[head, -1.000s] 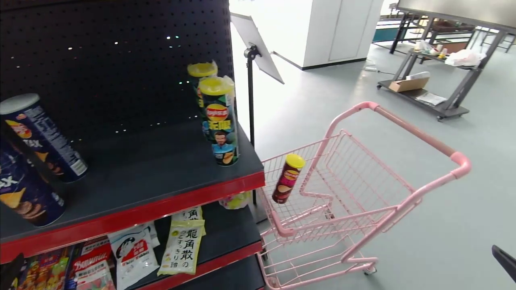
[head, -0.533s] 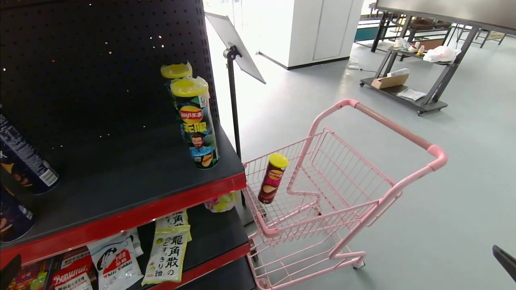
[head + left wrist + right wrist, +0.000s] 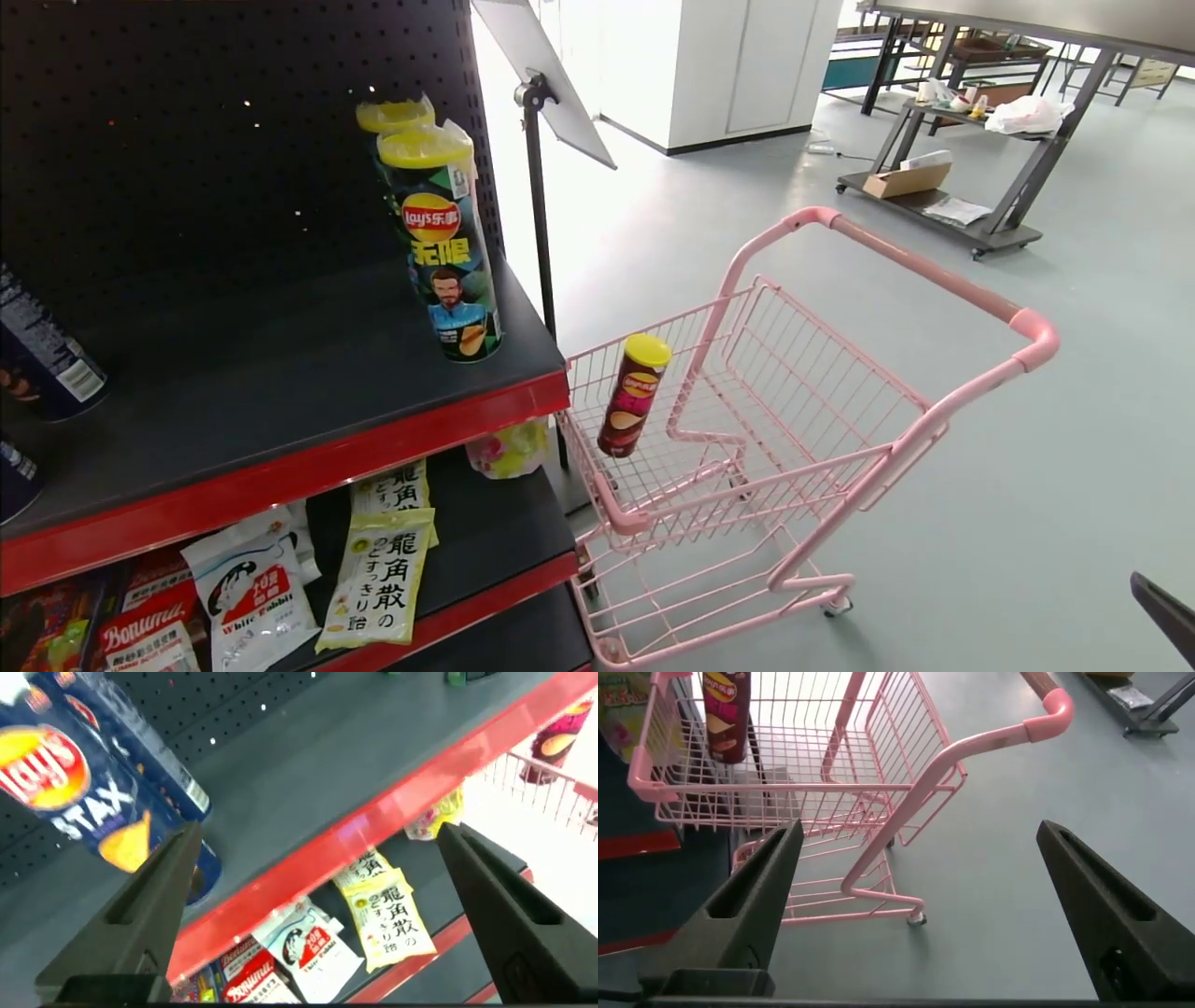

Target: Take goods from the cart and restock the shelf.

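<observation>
A maroon chip can [image 3: 633, 397] with a yellow lid stands leaning in the front corner of the pink cart [image 3: 934, 425], just right of the black shelf with its red edge [image 3: 280, 467]. The right wrist view looks down on the same maroon can [image 3: 726, 714] and the cart [image 3: 990, 742]; my right gripper [image 3: 921, 826] hangs open and empty above the floor beside the cart. My left gripper [image 3: 320, 831] is open and empty in front of the shelf edge [image 3: 392, 812], near a blue chip can [image 3: 93, 793].
Two tall yellow-lidded cans [image 3: 443, 243] stand at the upper shelf's right end, blue cans [image 3: 42, 345] at its left. Snack bags [image 3: 378, 579] lie on the lower shelf. A sign stand [image 3: 541, 140] rises behind the cart. A dark rack [image 3: 971, 215] stands far off.
The head view has shifted, so shelf and cart slid left in the picture and the cart looks nearer. The can, cart and shelf goods keep their places relative to each other.
</observation>
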